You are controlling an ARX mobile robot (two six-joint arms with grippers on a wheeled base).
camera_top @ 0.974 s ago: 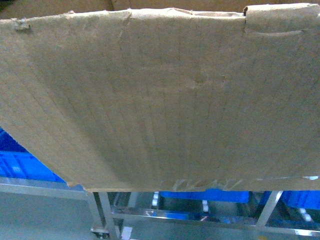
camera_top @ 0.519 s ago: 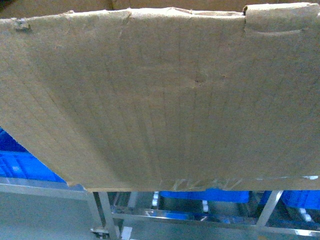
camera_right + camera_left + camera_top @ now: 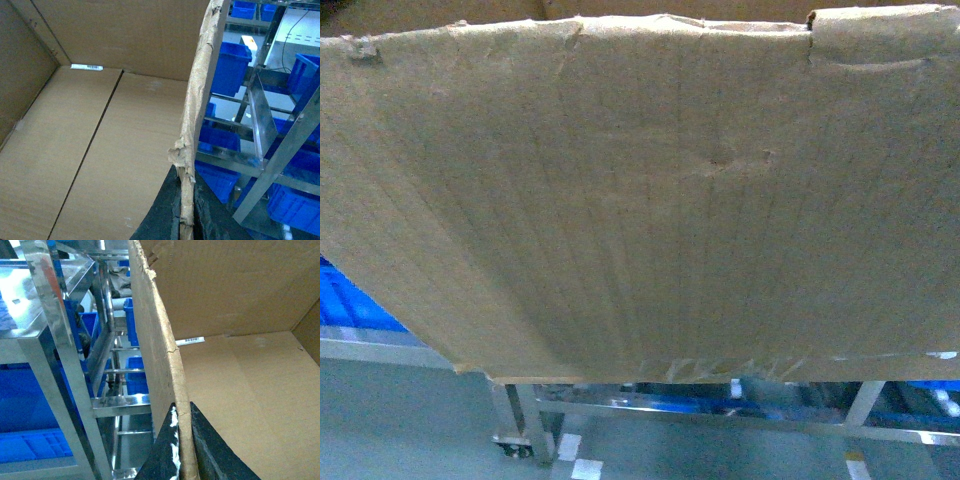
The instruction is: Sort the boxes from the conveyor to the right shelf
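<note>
Left pincer closed over the ragged left wall of the box, 1 dark finger outside and 1 inside, cardboard pinched between; right pincer clamped the same way on the torn right wall. Gripped by 2 opposite walls, probably because so large and open a carton offers no other purchase and must stay level while carried. Held up close before the head camera, filling almost the whole view, tilted so the taped bottom seam shows along the lower edge. Inside, bare apart from a small white sticker strip at the far wall. Just left of the box, the right shelf, shiny steel uprights and rungs, with blue crates on its tiers; more blue crates and steel frame past the right wall. Likely obstacles: steel uprights near both sides, crates already filling tiers, forward view blocked by the box itself
</note>
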